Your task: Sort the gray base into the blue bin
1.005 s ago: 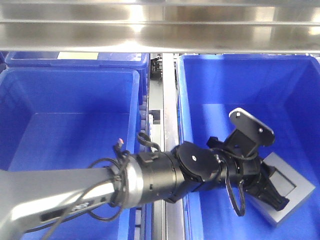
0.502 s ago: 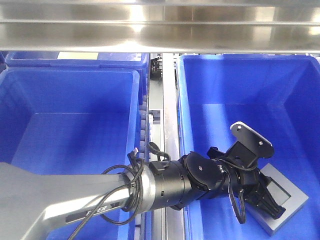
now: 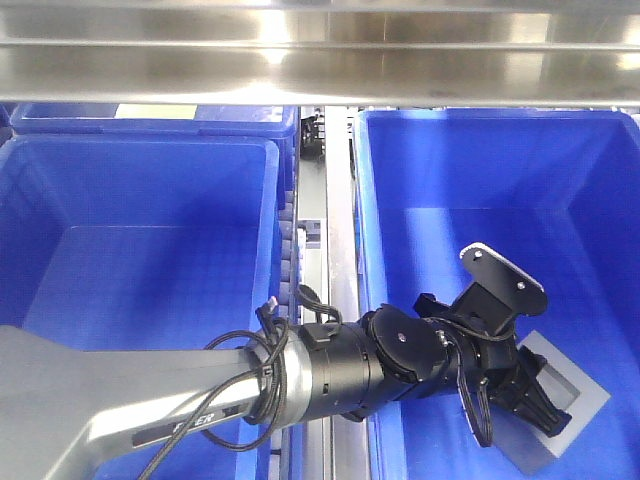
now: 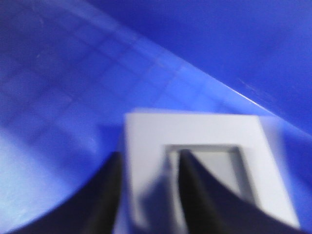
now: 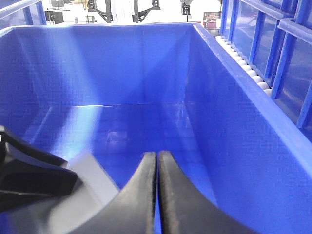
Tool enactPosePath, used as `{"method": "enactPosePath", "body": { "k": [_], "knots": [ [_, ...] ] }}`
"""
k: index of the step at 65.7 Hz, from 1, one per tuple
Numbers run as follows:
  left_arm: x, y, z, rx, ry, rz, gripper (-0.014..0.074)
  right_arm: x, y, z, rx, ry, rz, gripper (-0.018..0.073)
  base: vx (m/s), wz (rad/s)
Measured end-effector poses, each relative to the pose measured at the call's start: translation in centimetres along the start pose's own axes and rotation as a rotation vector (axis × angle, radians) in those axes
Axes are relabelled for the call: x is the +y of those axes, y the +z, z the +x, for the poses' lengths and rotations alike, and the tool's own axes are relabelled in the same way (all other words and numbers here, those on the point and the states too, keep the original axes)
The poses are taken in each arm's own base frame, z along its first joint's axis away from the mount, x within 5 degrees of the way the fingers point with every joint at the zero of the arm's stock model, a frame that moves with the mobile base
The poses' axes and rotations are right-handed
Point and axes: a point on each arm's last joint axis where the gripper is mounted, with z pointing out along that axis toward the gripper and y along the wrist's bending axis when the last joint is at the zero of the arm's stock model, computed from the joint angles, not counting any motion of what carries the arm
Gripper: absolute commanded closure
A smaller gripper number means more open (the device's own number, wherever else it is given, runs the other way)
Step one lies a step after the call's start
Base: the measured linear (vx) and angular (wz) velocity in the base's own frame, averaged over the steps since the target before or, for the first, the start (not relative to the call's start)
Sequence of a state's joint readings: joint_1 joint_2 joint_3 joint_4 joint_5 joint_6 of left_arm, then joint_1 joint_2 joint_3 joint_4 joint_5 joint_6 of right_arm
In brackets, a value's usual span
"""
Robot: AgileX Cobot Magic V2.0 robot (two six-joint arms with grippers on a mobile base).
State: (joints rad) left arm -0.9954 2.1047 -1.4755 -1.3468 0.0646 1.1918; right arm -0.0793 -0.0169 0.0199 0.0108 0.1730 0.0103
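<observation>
Base: the gray base [image 3: 560, 405] sits on the floor of the right-hand blue bin [image 3: 420, 180], at its near right corner, recess facing up. Your left wrist view shows it resting on the ribbed floor.
Left gripper [image 3: 535, 400]: the fingers [image 4: 192, 190] straddle one wall of the base, one outside it, one inside the recess. They look parted and off that wall, though blur stops you confirming full clearance.
Right gripper [image 5: 157, 185]: fingers pressed together, holding nothing, pointing into a blue bin.
Change: over the last second the left arm has dropped lower and the base has slid toward the near edge of the frame; in the last half second almost nothing has moved.
Meaning: in my judgement the base has reached the bin floor and the lowering is done. Only the withdrawal is outstanding.
Next: lift straight up, so the inner finger clears the recess without dragging the base.
Risk: a tilted withdrawal could tip the base.
</observation>
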Motion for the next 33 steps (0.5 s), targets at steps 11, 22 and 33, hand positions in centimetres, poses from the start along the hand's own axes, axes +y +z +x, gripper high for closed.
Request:
{"method": "enactPosePath", "body": {
  "k": [11,22,33],
  "knots": [
    [0.1,-0.2,-0.2,-0.011,-0.004,-0.015,0.0272,0.0,0.0,0.0,0.0,0.0,0.0,0.0564,0.0,0.0],
    [0.1,-1.8,-1.9,-0.067,-0.001,-0.045,0.0433,0.0,0.0,0.0,0.0,0.0,0.0,0.0564,0.0,0.0],
    [-0.2,-5.5,-3.8,-0.132,0.048,-0.066,0.0605,0.0,0.0,0.0,0.0,0.0,0.0,0.0564,0.0,0.0]
  ]
}}
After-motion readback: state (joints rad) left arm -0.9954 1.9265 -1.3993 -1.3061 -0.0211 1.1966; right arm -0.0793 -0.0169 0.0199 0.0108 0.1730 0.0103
